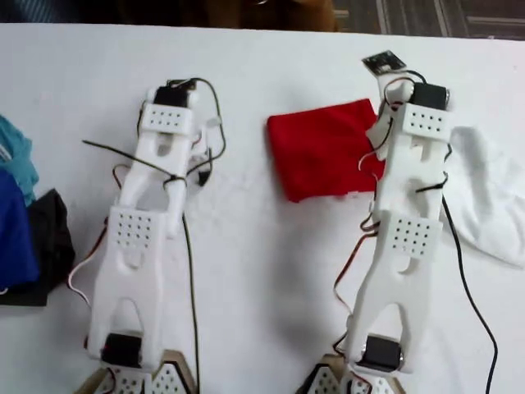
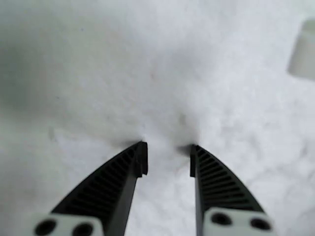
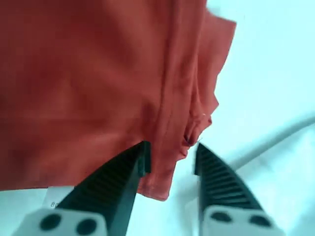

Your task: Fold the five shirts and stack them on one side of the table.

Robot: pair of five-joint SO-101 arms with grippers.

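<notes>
Right gripper [image 3: 171, 160]: jaws apart, astride edge of red shirt [image 3: 88, 88], nothing clamped. Left gripper [image 2: 167, 160]: parted, empty, at its 9 o'clock.

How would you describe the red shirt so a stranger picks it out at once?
On the white table, find the white plastic right arm. The folded red fabric shirt lies between the arms, beside that arm's far end. It alone is red: the crumpled white cloth lies on the arm's other side, and blue, teal and black garments at the opposite edge.
</notes>
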